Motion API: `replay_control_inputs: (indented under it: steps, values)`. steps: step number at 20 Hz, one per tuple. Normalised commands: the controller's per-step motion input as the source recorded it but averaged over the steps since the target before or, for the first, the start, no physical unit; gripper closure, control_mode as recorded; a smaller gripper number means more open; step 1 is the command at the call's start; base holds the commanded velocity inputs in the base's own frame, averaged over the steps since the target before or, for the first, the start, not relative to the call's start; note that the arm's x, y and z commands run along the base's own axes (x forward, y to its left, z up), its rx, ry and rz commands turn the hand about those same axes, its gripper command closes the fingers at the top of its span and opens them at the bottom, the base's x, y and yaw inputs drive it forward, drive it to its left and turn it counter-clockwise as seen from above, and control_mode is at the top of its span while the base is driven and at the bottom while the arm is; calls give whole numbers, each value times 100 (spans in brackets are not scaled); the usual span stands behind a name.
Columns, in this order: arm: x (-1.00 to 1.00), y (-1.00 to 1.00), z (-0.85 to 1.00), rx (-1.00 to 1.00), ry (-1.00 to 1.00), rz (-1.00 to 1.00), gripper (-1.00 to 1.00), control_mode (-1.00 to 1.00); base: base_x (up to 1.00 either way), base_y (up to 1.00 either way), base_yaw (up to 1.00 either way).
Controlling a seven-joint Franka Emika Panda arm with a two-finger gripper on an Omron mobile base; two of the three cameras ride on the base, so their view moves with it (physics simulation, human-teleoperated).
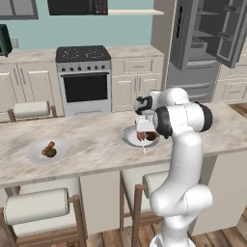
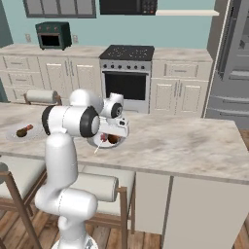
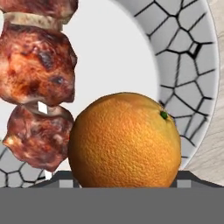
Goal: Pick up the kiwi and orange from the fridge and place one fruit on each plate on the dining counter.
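On the far left of the dining counter (image 1: 96, 144) sits one plate (image 1: 47, 151) already carrying the kiwi (image 1: 50, 153), with a small reddish stick of food (image 1: 48, 146) lying beside it. Moving right along the marble top, the second plate (image 1: 129, 136) rests near the middle of the slab, and over it the arm bends down so that the gripper (image 1: 144, 136) hangs just above the dish. In the hand view the orange (image 3: 124, 140) sits right between the two dark finger tips, centred in the jaws and pressed close to them, so the fruit looks pinched between the fingers rather than lying free; the jaws stand partly spread, about as wide as the fruit. A meat skewer (image 3: 37, 83) lies on the same plate just to the orange's left, touching or nearly touching it, its long axis running away from the hand. The plate's crackle-patterned rim (image 3: 188, 74) curves round on the right. To my eye the orange is low over the white centre of the dish, so what remains is for the fingers to part and lift clear without nudging the skewer. Far right, behind the counter, the fridge (image 1: 202, 43) stands with its doors open.
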Motion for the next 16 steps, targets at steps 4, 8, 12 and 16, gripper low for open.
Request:
replay_control_inputs:
  steps: [4,8,12,16]
  values:
    - [-2,3,0,0,0,0,-100,-100,0,0,0]
    - [-23,0,5,0,-1,0,-100,-100,0,0,0]
    - [-43,0,35,0,-12,0,-100,-100,0,0,0]
    - [-46,0,60,0,-15,0,-100,-100,0,0,0]
